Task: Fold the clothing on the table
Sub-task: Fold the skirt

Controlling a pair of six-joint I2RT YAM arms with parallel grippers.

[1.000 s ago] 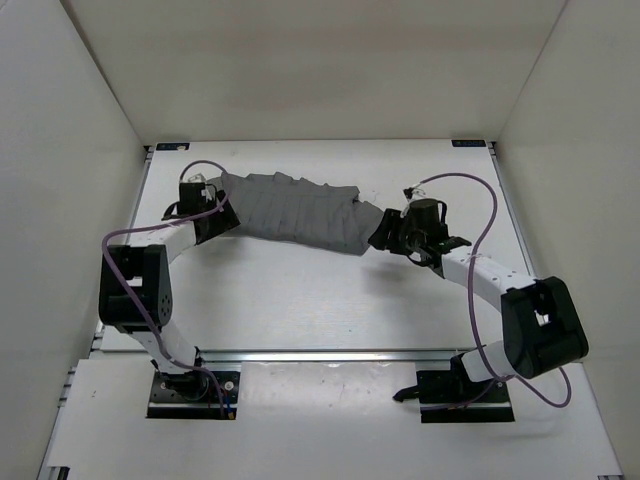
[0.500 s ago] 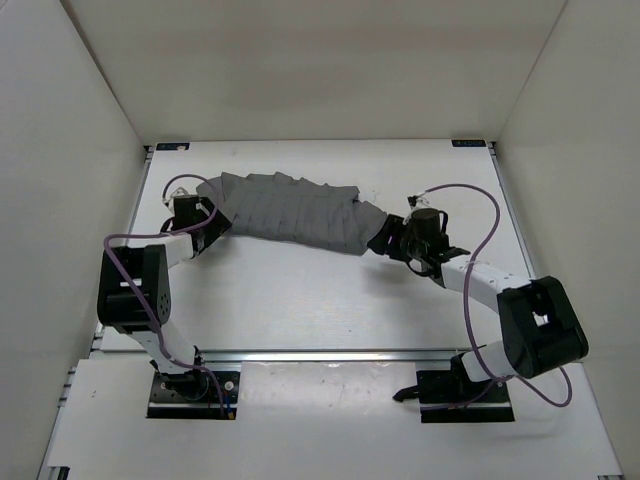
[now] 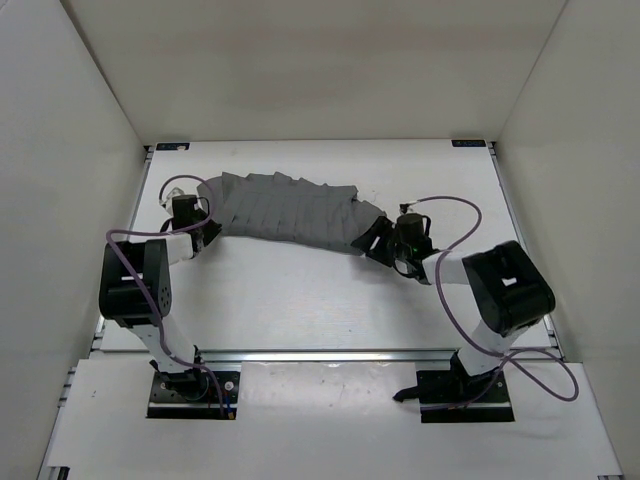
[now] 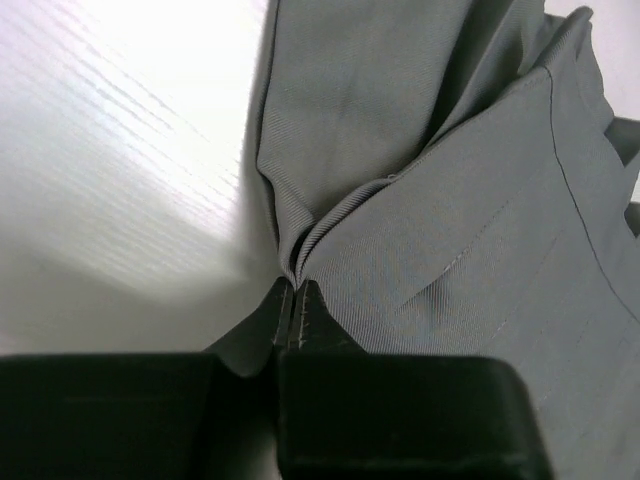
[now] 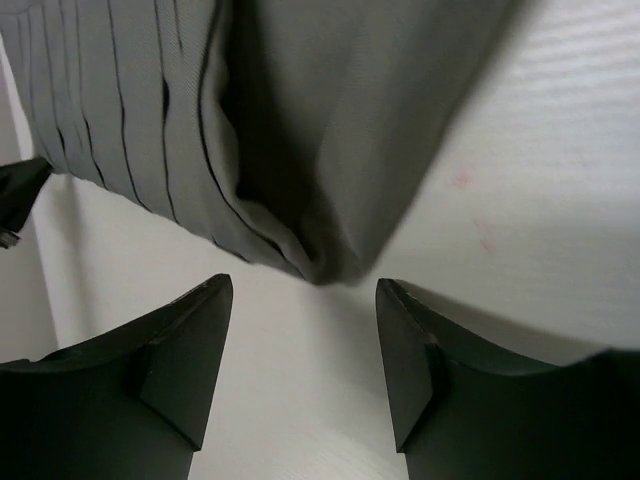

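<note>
left gripper (image 4: 293, 312): jaws pinched together on a ridge of the clothing (image 4: 440, 230), low in the centre of the left wrist view. A second ago they stood apart at this same end, so the grip is brand new.
right gripper (image 5: 305, 345): jaws spread wide with nothing between them. The rounded end of the cloth lies just beyond the gap, in the upper middle of the right wrist frame. The spread is wider than a moment before.
right arm (image 3: 505, 290): its elbow has swung in from the right edge of the overhead view toward the centre, bringing the gripper up against the cloth's right end.
clothing (image 3: 290, 205): a rumpled, pleated grey band arching across the upper middle of the overhead view, from left of centre to right of centre. It lies on the table (image 3: 300, 300) and has hardly moved over the last second.
meaning for the task: one end is now secured and the other is only lined up — no fold has been made yet.
next move, as a judgement: the right gripper probably needs to slide forward over that end and close before both ends can be lifted together.
risk: if the left side pulls first, the loose right end may drag and bunch.
</note>
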